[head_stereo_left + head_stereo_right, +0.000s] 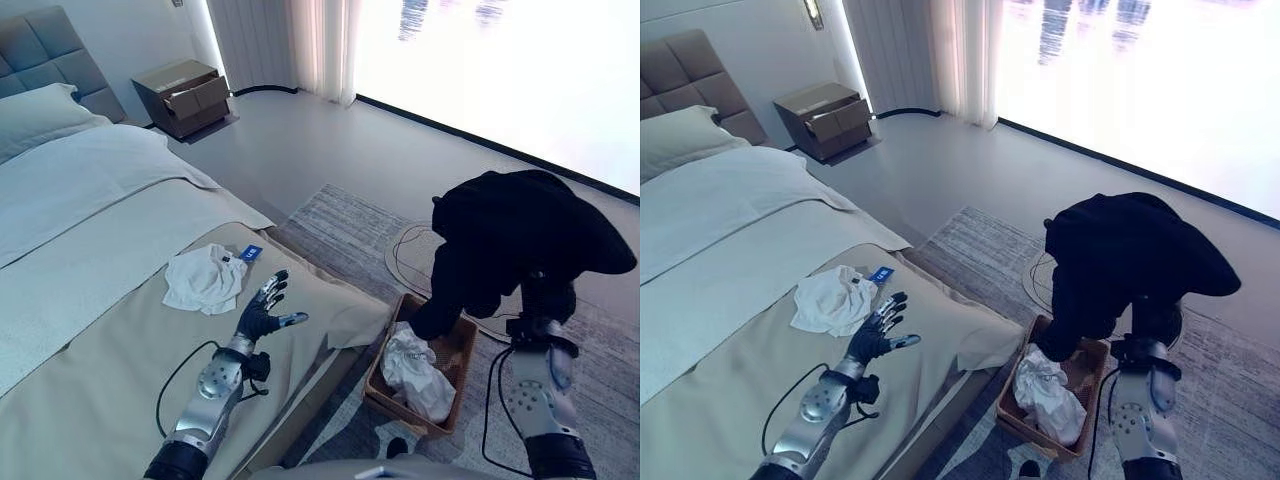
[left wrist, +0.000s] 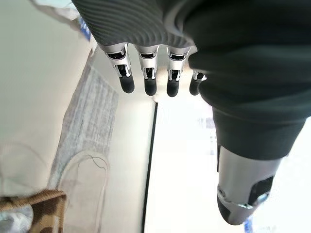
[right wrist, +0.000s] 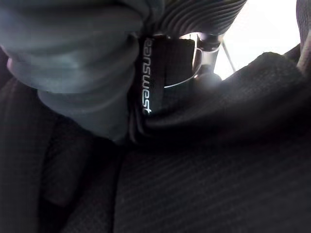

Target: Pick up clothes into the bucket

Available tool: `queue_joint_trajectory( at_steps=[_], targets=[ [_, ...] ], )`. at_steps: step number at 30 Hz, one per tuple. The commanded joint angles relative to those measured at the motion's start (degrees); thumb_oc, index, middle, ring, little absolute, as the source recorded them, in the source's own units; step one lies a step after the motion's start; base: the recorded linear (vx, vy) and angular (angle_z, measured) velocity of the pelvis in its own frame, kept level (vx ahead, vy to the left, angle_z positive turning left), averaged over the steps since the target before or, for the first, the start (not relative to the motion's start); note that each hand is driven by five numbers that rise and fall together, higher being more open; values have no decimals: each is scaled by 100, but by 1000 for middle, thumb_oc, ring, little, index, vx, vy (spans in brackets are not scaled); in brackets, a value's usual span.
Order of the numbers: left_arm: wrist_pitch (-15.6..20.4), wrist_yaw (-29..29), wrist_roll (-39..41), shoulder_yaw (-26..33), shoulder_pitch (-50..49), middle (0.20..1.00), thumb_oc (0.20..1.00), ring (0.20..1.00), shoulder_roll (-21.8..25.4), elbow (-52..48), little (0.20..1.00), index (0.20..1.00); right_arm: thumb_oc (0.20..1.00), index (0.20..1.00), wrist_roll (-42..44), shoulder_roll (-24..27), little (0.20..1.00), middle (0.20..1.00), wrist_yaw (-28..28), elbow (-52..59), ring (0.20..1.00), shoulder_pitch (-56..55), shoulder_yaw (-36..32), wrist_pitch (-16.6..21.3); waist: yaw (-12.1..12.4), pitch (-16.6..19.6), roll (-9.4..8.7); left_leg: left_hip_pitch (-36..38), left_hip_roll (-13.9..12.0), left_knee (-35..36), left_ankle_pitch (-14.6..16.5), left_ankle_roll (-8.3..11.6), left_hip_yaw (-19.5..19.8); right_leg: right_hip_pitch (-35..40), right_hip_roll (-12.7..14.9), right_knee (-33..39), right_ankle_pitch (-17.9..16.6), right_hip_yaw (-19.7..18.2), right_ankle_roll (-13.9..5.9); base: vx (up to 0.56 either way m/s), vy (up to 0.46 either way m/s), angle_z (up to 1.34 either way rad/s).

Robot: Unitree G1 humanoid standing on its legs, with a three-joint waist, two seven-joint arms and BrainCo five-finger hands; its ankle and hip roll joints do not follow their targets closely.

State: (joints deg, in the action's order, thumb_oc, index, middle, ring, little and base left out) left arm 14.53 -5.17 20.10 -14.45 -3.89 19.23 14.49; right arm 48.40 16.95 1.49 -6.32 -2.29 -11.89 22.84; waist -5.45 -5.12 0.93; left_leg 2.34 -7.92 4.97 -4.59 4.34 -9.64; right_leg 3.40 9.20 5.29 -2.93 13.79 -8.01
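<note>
Clothes lie in three places, taken from the robot's left across to its right. On the bed (image 1: 90, 330), a crumpled white garment (image 1: 205, 278) rests on the beige cover near the mattress's foot corner, with a small blue tag (image 1: 251, 252) just beside it on the side toward the window. The left hand (image 1: 262, 312) hovers over the cover just beside the white garment, apart from it, its fingers (image 2: 148, 73) straight and spread with the thumb held off to one side, holding nothing. Past the bed's corner, on a grey rug (image 1: 350, 215), stands a brown woven basket (image 1: 384, 352) close against the bed. Inside it sits a bundle of white clothing (image 1: 418, 370). Above the basket's far end hangs a large black garment (image 1: 520, 235), draped over the raised right arm so that its lower edge dips toward the basket's rim. The right hand (image 3: 184, 53) is buried in that black cloth; its own wrist view shows the ribbed cover and dark fabric pressed close, and whether its fingers are curled or straight cannot be told. A dark nightstand (image 1: 183, 95) stands in the far corner beside the curtains.
</note>
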Motion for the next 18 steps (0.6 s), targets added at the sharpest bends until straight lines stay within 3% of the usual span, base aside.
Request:
queue_joint_trajectory(
  at_steps=[1, 9, 13, 18],
  targets=[
    [345, -569, 916, 276, -26, 1000, 1000, 1000, 254, -440, 1000, 1000, 200, 200, -65, 258, 200, 200, 19, 526, 200, 684, -556, 615, 5, 80, -208, -343, -299, -235, 75, 124, 339, -249, 434, -493, -97, 17, -328, -11, -7, -6],
    [349, -838, 1613, 585, -270, 1000, 1000, 1000, 276, -802, 1000, 1000, 200, 200, -397, 338, 200, 200, 35, 114, 200, 505, -356, 343, -13, -121, -91, -474, -231, -418, 138, 99, 306, -438, 499, -589, -122, -105, -328, -44, -3, -10],
    [452, -695, 1573, 702, -237, 1000, 1000, 1000, 251, -1013, 1000, 1000, 200, 200, -758, 392, 200, 200, 133, -337, 200, 535, -134, 185, -3, -375, -37, -697, -191, -718, 235, 67, 288, -684, 558, -750, -120, -224, -316, -91, 9, -15],
    [692, -400, 1387, 745, -50, 1000, 1000, 1000, 352, -1357, 1000, 1000, 200, 200, -1049, 437, 200, 200, 556, -1062, 200, 1041, 65, 197, 31, -951, 78, -1196, -138, -1218, 371, -12, 303, -1333, 705, -1327, -49, -459, -302, -149, 38, -14]
  ],
)
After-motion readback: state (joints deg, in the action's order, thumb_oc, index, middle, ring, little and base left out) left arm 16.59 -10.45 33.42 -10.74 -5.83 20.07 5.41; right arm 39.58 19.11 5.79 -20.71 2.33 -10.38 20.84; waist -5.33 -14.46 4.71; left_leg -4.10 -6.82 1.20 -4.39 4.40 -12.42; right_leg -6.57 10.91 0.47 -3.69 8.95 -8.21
